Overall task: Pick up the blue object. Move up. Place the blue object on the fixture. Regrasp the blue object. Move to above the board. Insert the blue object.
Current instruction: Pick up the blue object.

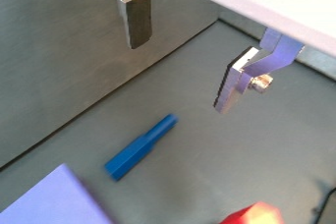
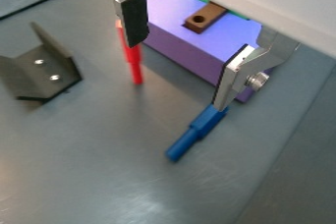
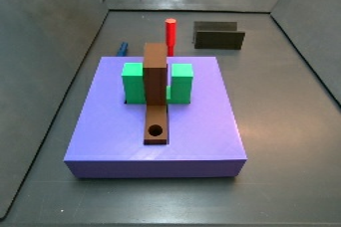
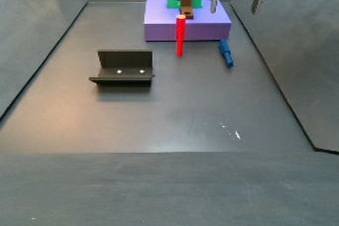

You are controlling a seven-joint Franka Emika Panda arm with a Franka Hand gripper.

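**Blue peg waiting, claw spread above**

Left to right in a side view: fixture [image 4: 122, 68], red peg [image 4: 180, 33], then blue object [image 4: 225, 53] flat on the surface. Claw [image 2: 184, 46] hangs wide open overhead. Looks light, stiff, slick; pinch mid-shaft.

no readable text, labels, brand marks or numbers on any object or surface, all views

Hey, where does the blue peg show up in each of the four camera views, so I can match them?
Wrist view: blue peg lies flat on the floor, below the open gripper.
Wrist view: blue peg lies under a gripper finger, beside the violet slab.
Side view: only its tip shows, behind the slab.
Side view: blue peg lies beside the slab.
Shared landmark: the upright red peg.
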